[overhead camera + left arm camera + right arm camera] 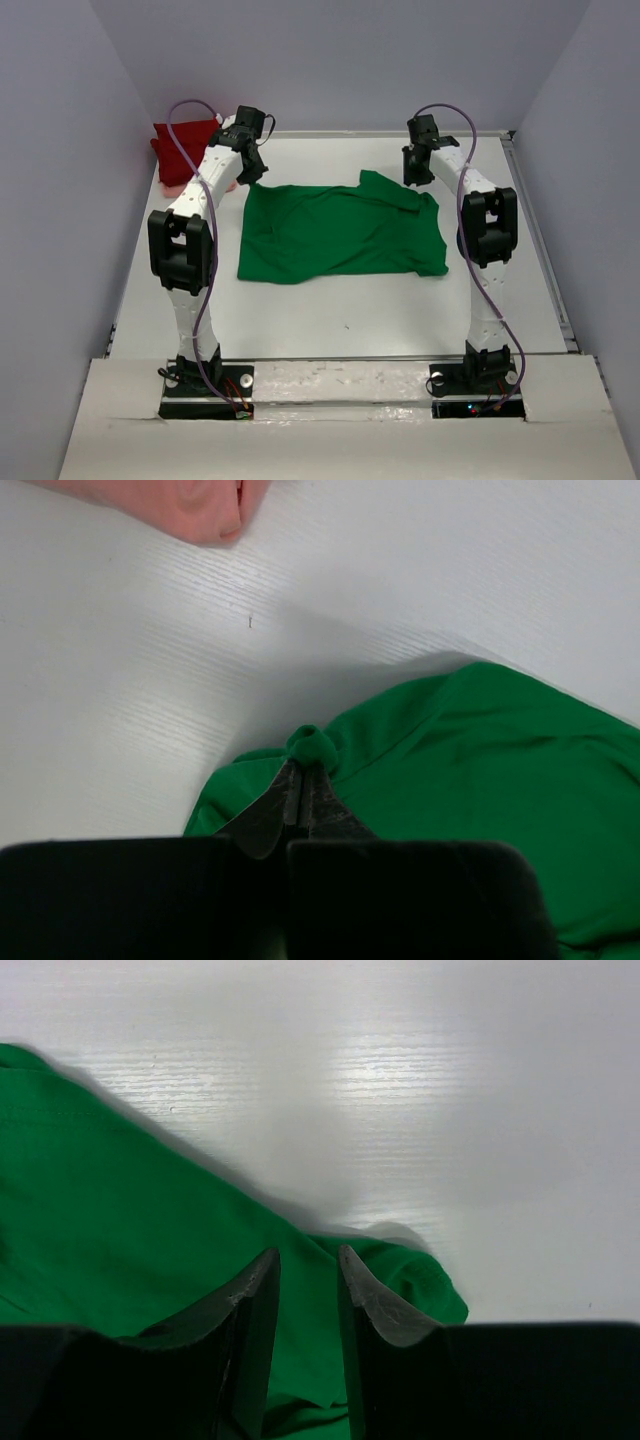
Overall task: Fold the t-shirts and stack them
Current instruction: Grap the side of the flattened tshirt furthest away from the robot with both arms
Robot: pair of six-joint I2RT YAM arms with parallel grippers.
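White table (330,310) between pale walls, with the green shirt (340,235) spread flat in its middle. Left gripper (302,772) is pinched tight on a bunched bit of the shirt's far left edge. Right gripper (308,1255) hangs over its far right corner, jaws partly apart, clamping nothing that I can see. Red shirt (180,140) and pink shirt (190,505) lie crumpled at the far left corner.

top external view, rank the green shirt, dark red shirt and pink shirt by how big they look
1. green shirt, spread out, clearly largest
2. dark red shirt, bunched up
3. pink shirt, mostly hidden behind the left arm, so its true size is unsure
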